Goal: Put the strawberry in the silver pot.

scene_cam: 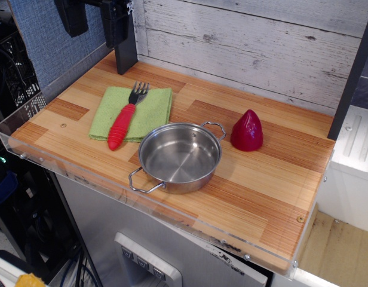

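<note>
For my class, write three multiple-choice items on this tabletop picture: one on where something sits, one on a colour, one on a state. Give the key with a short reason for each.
1. Where does the strawberry stand?
A. Inside the silver pot
B. On the wooden table, beside the silver pot
C. On the green cloth

2. What colour is the fork's handle?
A. Red
B. Blue
C. Yellow

3. What is in the silver pot?
A. The fork
B. The strawberry
C. Nothing

Key: 1 B, it rests upright on the wooden table near the pot's far handle. 2 A, the fork on the green cloth has a red grip. 3 C, the pot's bare steel bottom shows.
</note>
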Action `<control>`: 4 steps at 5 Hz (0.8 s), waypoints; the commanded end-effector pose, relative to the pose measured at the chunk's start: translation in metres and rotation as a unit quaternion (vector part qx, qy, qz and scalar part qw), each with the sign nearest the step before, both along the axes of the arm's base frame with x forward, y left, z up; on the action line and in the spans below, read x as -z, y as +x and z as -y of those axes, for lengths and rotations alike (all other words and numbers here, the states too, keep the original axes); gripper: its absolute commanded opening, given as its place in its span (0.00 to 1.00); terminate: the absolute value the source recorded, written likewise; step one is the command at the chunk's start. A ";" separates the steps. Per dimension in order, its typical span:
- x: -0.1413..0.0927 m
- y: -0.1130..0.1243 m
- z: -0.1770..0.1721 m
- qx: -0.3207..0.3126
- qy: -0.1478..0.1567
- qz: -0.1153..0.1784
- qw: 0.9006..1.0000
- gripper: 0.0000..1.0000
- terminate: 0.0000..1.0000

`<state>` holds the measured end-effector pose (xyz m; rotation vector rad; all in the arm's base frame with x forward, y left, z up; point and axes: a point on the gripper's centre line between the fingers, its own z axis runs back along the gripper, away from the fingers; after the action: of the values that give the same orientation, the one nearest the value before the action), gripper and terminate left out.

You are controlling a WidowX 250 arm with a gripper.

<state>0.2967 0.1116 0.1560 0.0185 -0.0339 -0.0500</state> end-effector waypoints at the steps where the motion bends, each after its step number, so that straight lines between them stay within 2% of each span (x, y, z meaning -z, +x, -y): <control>1: 0.000 0.000 0.000 0.000 0.000 0.000 1.000 1.00 0.00; 3: 0.005 0.022 0.047 0.047 -0.027 0.054 0.997 1.00 0.00; 4: 0.017 0.040 0.081 0.082 -0.027 0.080 0.993 1.00 0.00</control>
<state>0.3372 0.0284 0.1278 -0.0433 -0.1659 -0.2140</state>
